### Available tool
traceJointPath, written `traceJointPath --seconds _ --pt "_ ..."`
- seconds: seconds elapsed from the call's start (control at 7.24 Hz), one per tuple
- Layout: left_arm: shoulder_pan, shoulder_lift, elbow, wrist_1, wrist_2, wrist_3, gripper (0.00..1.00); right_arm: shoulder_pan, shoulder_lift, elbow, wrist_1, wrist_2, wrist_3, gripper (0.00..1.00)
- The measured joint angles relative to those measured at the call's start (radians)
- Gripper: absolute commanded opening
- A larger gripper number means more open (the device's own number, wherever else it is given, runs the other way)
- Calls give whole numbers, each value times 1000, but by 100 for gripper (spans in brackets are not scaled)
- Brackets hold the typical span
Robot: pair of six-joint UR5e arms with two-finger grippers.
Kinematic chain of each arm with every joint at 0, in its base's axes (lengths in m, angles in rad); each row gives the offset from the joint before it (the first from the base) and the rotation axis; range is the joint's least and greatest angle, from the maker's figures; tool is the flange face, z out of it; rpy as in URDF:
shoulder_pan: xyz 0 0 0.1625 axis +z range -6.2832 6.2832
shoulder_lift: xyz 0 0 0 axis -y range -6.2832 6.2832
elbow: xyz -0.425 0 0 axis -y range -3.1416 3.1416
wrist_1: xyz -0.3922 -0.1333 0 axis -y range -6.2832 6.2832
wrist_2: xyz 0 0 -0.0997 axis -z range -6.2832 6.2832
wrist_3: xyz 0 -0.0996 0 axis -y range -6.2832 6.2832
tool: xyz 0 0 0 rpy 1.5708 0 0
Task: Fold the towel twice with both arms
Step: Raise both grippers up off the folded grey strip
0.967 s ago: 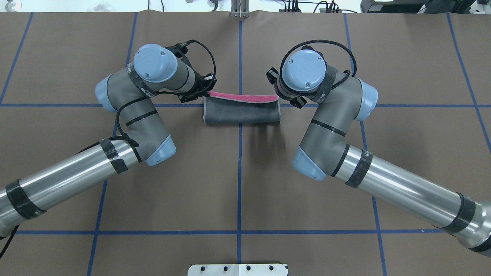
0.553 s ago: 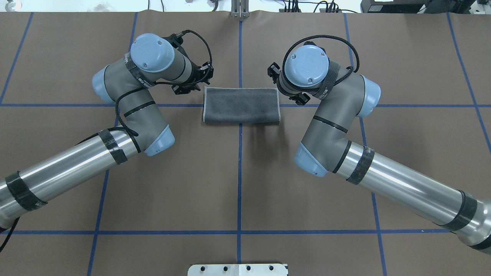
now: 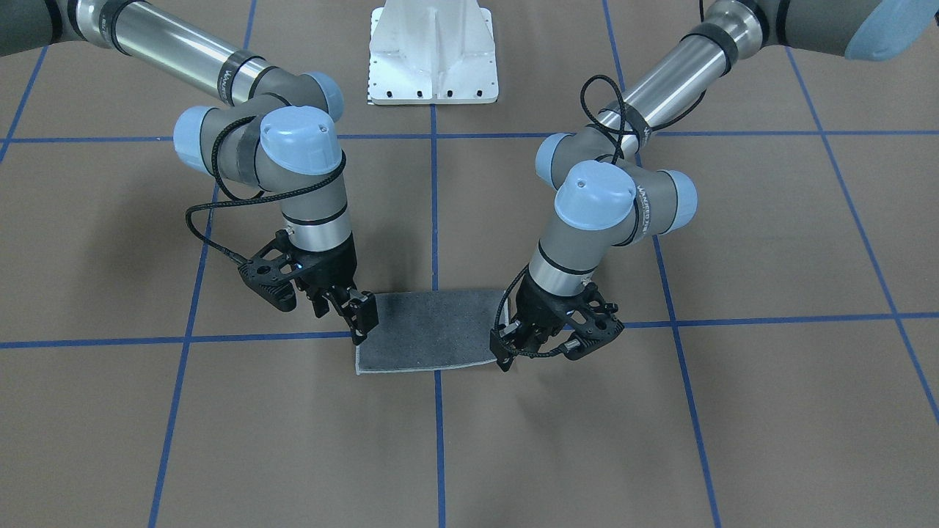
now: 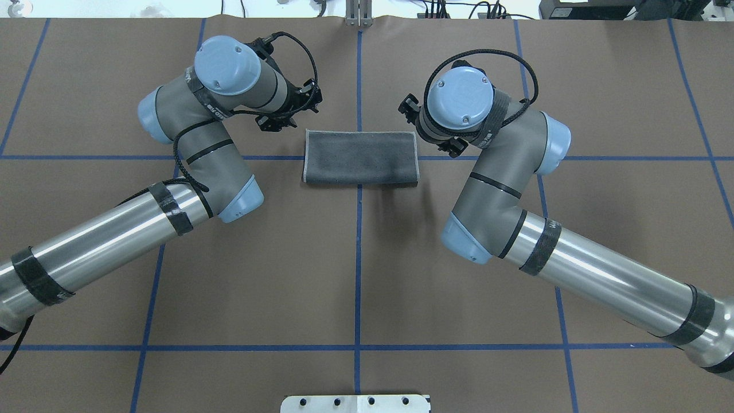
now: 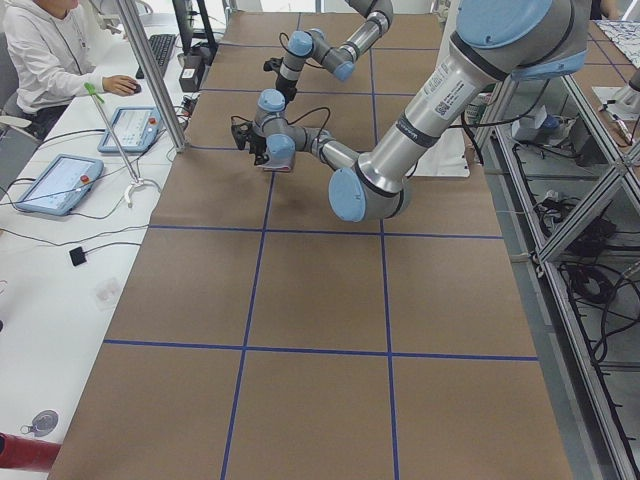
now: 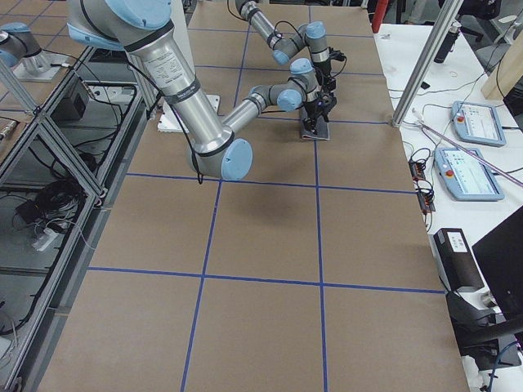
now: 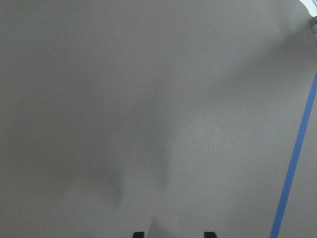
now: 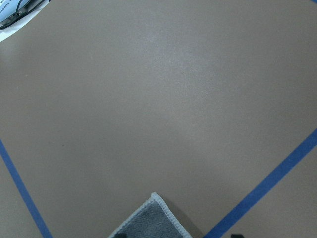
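Observation:
The towel lies flat on the brown table, folded into a rectangle with its dark grey face up and light grey edging; no pink shows. It also shows in the front view. My left gripper hovers just past the towel's left end, open and empty; its two fingertips stand apart at the bottom of the left wrist view. My right gripper hovers at the towel's right end, open and empty. A towel corner shows in the right wrist view.
The white pedestal base stands at the robot's side of the table. Blue tape lines grid the brown surface. An operator and tablets sit along the far table edge, beside a metal post.
Both grippers held the towel's far edge up with pink showing, then let go. The towel now lies flat, grey side up. Both grippers have drawn slightly away from it.

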Motion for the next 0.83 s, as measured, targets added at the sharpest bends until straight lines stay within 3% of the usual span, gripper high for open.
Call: traceJointPath --seconds 0.41,0.83 --pt "7 21 -33 -12 -68 19 99 44 -32 8 -1 89 -200 100" --pt "11 88 -106 -17 -128 31 99 169 -115 39 -2 276 -518 100"
